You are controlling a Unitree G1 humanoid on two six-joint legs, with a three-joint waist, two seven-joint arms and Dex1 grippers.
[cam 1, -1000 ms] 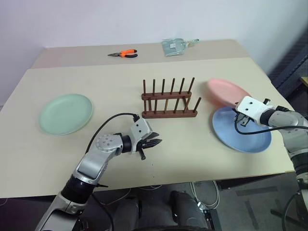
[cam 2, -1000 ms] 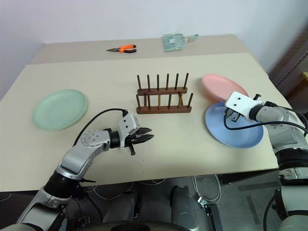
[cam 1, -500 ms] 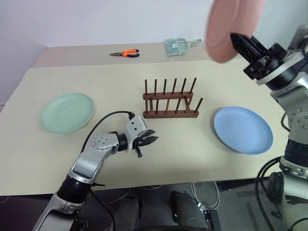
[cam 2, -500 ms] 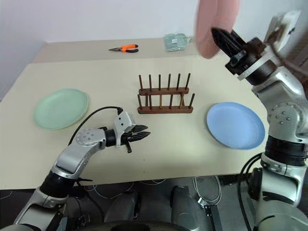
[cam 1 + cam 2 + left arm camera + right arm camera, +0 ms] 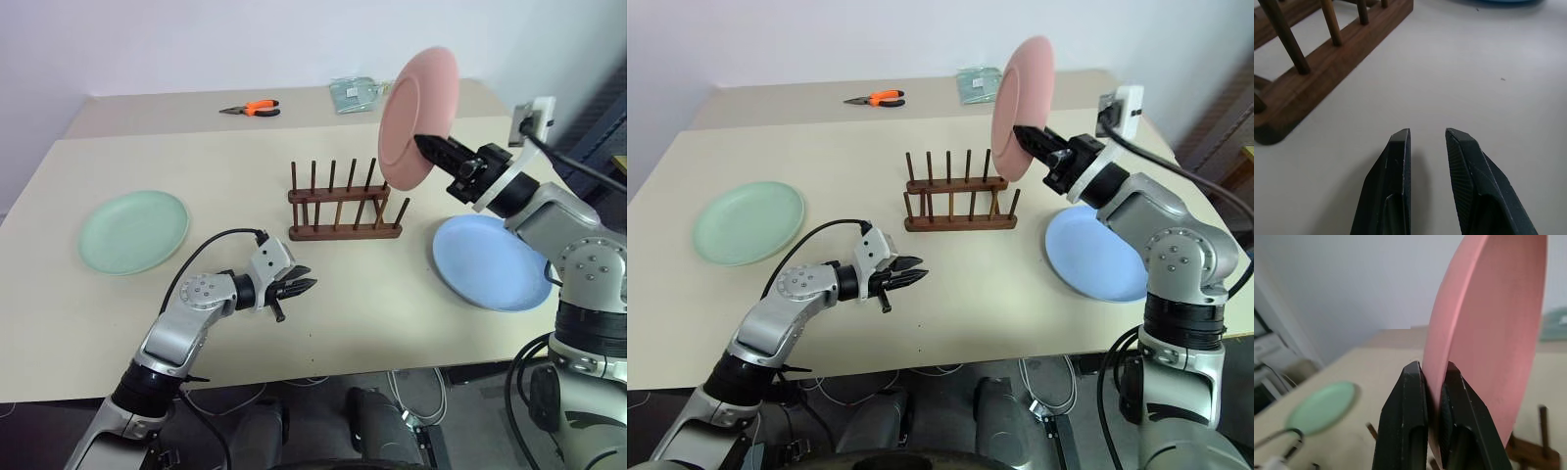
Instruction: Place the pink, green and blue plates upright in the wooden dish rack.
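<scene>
- Nearest to us, the left gripper [image 5: 306, 285] hangs low over the bare table [image 5: 392, 294], its jaws a little apart with nothing between them; in the left wrist view the two black fingers [image 5: 1393, 166] show a narrow gap over the pale surface.
- Just past that gripper stands the wooden dish rack [image 5: 345, 209], upright on the table with two rows of thin pegs, and we see no plate in any of its slots.
- To the right of the rack, the light blue plate [image 5: 490, 262] lies flat on the table, near the table's right edge.
- On the far left, well apart from the rack, the pale green plate [image 5: 134, 231] also lies flat.
- Above the rack's right end, the right gripper [image 5: 423, 143] holds the salmon pink plate [image 5: 416, 116] in the air, jaws clamped on its lower rim; the plate stands nearly on edge, clear of the pegs.
- In the right wrist view we see the two fingers [image 5: 1405, 401] pinching that pink rim from both sides, with the green plate blurred beyond.
- Farther back, on the rear part of the table, lie orange-handled pliers [image 5: 251, 110] and, to their right, a clear plastic bag [image 5: 358, 93] partly behind the raised pink plate.
</scene>
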